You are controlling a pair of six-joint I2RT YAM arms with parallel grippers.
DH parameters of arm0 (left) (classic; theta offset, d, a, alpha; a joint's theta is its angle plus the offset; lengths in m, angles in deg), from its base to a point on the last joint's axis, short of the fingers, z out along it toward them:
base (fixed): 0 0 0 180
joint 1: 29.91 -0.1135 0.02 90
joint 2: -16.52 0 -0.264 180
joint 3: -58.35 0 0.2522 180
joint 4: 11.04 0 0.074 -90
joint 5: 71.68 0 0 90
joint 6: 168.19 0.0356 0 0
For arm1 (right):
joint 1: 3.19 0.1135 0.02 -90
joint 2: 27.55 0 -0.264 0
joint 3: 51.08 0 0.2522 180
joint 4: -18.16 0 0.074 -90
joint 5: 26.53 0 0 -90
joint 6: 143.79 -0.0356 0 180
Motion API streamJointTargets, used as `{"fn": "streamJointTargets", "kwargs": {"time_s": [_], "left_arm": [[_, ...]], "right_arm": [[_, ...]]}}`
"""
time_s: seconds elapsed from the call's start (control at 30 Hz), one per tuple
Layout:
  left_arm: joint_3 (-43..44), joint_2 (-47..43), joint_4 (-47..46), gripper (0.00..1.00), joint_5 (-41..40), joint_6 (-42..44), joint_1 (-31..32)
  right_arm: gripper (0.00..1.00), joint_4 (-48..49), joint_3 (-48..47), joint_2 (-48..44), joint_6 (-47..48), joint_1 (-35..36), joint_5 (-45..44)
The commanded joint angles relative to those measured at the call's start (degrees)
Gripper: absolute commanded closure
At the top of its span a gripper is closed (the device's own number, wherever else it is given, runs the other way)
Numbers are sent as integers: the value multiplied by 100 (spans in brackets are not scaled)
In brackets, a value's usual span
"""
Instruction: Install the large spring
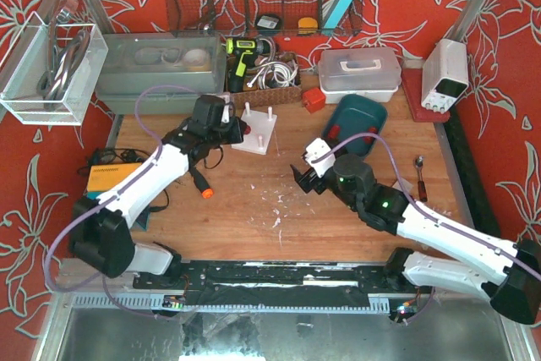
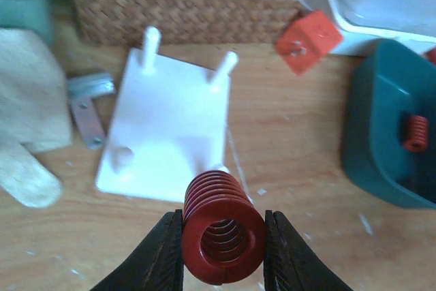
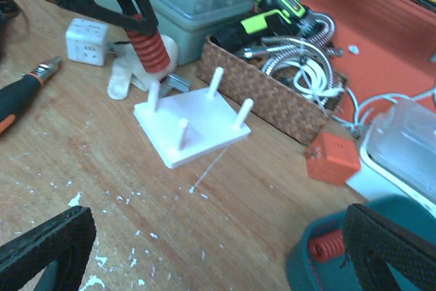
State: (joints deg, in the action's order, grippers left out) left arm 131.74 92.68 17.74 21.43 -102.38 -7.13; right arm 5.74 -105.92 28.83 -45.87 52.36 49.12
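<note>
My left gripper [image 2: 223, 253] is shut on the large red spring [image 2: 223, 235], one black finger on each side of its coils. In the right wrist view the spring [image 3: 148, 48] hangs tilted just above the near-left peg [image 3: 154, 93] of the white base plate [image 3: 197, 127]. The plate [image 1: 256, 135] has several upright pegs and lies in front of the wicker basket. My left gripper [image 1: 239, 131] is at the plate's left edge in the top view. My right gripper [image 3: 218, 264] is open and empty, high over the table to the right of the plate [image 2: 170, 127].
A teal tray [image 1: 359, 120] to the right holds two red springs [image 3: 327, 247]. An orange cube [image 3: 332, 158] lies by the wicker basket [image 1: 270, 84]. An orange-handled screwdriver [image 1: 203, 185], a cloth [image 2: 27, 134], a metal bracket [image 2: 85, 103] and a spoon [image 1: 418, 177] lie around.
</note>
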Motion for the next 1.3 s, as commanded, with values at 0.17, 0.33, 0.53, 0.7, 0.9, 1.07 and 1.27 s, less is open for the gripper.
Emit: {"fn": "streamJointTargets", "kwargs": {"time_s": [0.17, 0.33, 0.53, 0.7, 0.9, 1.07, 1.27], "left_arm": [[990, 1192, 616, 100, -759, 746, -342], [1206, 1505, 611, 100, -856, 776, -380], [1366, 1748, 690, 100, -953, 802, -404], [1423, 1905, 749, 100, -900, 835, -441], [1358, 1876, 811, 100, -935, 862, -442], [1387, 1988, 754, 100, -965, 890, -457], [1504, 2216, 753, 99, -979, 891, -467]], "right_arm": [[1, -31, 445, -526, -431, -127, -686], [1, -61, 477, -564, -411, -164, -697], [1, -100, 467, -578, -423, -178, -665], [1, -112, 488, -633, -412, -192, -722], [1, -94, 517, -631, -388, -209, -768], [1, -100, 515, -638, -403, -210, -734], [1, -67, 568, -706, -397, -220, -741]]}}
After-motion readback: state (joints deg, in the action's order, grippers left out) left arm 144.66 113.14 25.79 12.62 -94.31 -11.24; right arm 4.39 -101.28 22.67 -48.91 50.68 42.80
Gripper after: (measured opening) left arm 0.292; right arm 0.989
